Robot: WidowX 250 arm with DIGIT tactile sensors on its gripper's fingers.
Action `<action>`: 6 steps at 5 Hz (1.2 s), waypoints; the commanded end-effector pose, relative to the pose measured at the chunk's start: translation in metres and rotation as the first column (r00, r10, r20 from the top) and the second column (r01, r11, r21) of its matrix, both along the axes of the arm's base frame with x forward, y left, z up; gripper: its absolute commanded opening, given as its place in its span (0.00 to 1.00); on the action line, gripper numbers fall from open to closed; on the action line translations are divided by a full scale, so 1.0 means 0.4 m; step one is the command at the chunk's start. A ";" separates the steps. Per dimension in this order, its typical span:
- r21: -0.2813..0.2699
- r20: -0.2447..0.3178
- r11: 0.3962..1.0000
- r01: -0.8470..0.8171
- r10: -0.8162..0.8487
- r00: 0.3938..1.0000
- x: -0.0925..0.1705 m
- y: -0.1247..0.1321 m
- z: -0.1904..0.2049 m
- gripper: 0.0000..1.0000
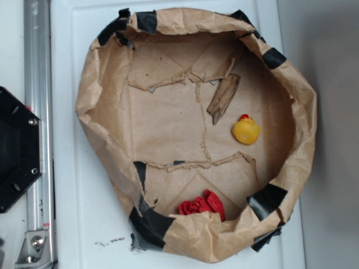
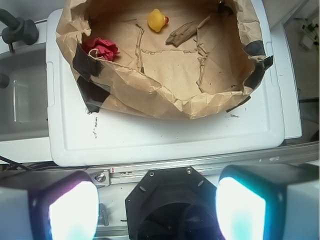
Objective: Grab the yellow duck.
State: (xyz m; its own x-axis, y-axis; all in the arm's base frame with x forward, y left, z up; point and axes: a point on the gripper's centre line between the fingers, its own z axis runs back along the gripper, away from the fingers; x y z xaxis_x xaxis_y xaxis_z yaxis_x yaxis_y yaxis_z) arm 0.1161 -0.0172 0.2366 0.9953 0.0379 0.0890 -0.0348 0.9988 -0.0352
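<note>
The yellow duck [image 1: 246,130] is a small glossy toy with a red-orange patch on its head. It sits on the floor of the brown paper-lined basin [image 1: 101,106], at the right, just below the brown wood piece [image 1: 224,97]. In the wrist view the duck [image 2: 157,20] lies at the far side of the basin. My gripper [image 2: 157,210] is open and empty, its two pale pads [image 2: 74,210] wide apart. It hangs well back from the basin, above the black robot base [image 2: 170,205]. The gripper does not show in the exterior view.
A red wad of cloth [image 1: 203,205] lies against the basin's near wall, and shows in the wrist view [image 2: 102,48]. The basin has tall crumpled paper walls patched with black tape [image 1: 268,199]. It rests on a white tray [image 1: 84,213]. A metal rail [image 1: 38,129] and the black base [image 1: 17,148] stand left.
</note>
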 end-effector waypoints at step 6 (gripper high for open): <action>0.088 0.102 0.984 0.152 -0.160 0.982 0.478 0.057 -0.293 1.00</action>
State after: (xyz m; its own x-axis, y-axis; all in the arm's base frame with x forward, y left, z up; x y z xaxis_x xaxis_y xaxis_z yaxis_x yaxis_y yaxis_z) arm 0.3022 0.0102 0.1061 0.9819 -0.1163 0.1493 0.1122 0.9930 0.0357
